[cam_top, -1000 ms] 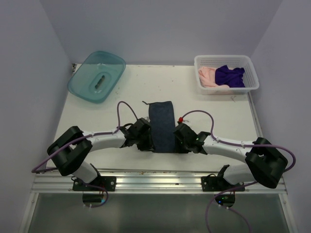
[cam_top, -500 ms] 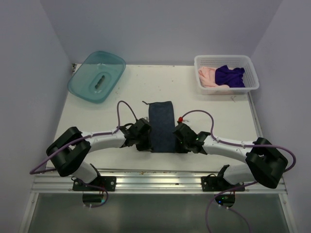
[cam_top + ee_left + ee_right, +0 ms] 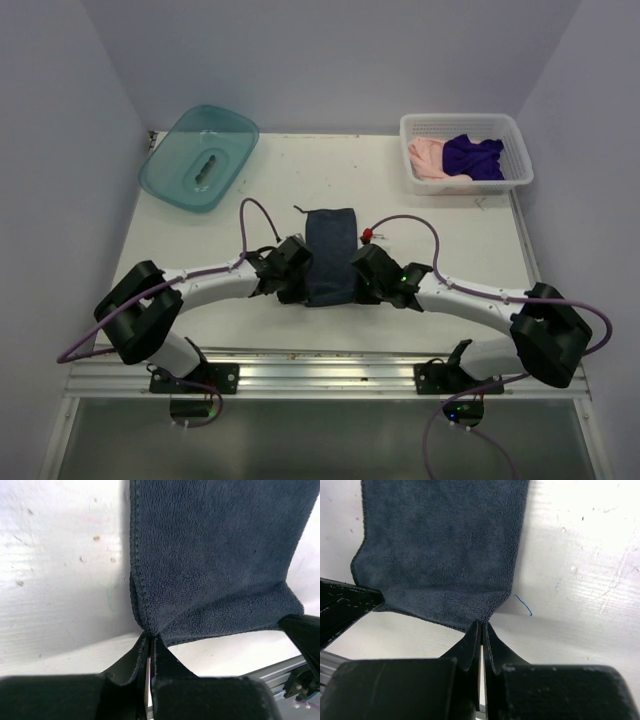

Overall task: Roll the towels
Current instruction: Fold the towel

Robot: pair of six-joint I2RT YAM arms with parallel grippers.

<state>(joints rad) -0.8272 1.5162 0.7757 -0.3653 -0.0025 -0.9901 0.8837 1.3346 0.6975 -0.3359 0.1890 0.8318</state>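
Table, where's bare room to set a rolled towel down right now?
Bare: the back strip of the table between the teal tub and the white basket, and the patch between the basket and the right arm. Crowded: front centre, where the left gripper and right gripper pinch the blue towel's near corners.

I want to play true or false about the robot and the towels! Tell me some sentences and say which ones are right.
1. The left fingers pinch a near corner of the blue towel. True.
2. The right fingers are wide open. False: they are shut on the blue towel's other near corner.
3. The pink towel is in the robot's fingers. False: it lies in the white basket.
4. The purple towel sits in the basket beside the pink one. True.
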